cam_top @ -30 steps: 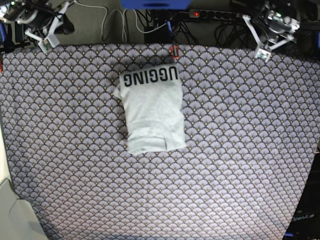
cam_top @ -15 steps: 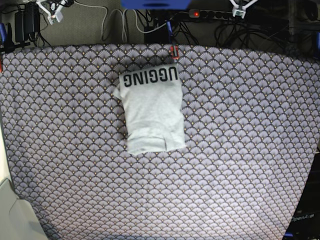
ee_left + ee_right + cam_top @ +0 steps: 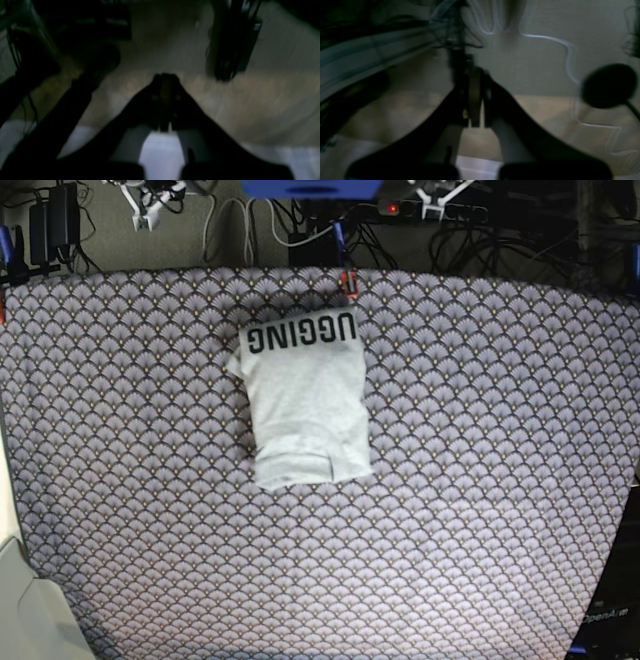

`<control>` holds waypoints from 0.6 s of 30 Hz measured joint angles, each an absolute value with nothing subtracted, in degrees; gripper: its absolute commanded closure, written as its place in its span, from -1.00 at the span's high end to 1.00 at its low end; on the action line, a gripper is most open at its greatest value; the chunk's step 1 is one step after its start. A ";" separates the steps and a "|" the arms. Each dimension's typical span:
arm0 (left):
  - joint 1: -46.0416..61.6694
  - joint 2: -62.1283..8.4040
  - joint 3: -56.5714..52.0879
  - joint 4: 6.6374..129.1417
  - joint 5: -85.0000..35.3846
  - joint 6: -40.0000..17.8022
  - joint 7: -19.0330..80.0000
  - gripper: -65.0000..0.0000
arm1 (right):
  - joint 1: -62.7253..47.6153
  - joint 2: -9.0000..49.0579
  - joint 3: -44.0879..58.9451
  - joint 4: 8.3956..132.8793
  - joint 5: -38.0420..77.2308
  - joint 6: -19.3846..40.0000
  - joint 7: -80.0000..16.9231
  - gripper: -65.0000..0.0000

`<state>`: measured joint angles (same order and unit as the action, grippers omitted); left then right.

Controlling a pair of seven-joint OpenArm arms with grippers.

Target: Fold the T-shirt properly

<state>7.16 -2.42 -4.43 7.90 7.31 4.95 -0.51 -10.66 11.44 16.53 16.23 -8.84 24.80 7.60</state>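
The light grey T-shirt (image 3: 306, 402) lies folded into a compact rectangle in the middle of the table, with the black "UGGING" lettering on its far end. Both grippers are far from it, beyond the table's back edge. My right gripper (image 3: 148, 208) is at the top left of the base view. In the right wrist view (image 3: 473, 75) its fingers are pressed together and empty. My left gripper (image 3: 440, 200) is at the top right of the base view. In the left wrist view (image 3: 165, 78) its fingers meet, holding nothing. Both wrist views are dark and blurred.
The purple fan-patterned tablecloth (image 3: 480, 480) covers the whole table. A small red clip (image 3: 348, 283) sits at the back edge behind the shirt. A power strip with a red light (image 3: 392, 207) and cables lie behind the table. A pale object (image 3: 20, 600) stands at the front left.
Both arms have pulled back from the table's far corners, down and inward toward the top middle. The T-shirt has not moved.
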 measured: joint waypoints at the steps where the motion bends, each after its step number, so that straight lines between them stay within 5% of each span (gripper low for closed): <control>1: 6.46 -2.11 -4.43 7.81 7.25 5.96 -0.43 -0.99 | -10.35 11.05 14.96 16.25 -8.75 20.43 7.84 -1.00; 5: 5.74 -1.34 -4.43 7.53 6.13 6.42 -0.62 -0.99 | -10.35 8.80 8.27 16.34 -9.04 9.72 7.77 -1.00; 18: 4.45 -5.56 -4.01 7.46 -0.93 6.57 -0.73 -0.98 | -6.85 3.75 4.86 8.23 -8.75 1.34 14.15 -1.00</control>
<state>4.45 -5.56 -4.01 7.46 -0.93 6.57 -0.73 -6.85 3.75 4.86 8.23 -8.75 1.34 14.15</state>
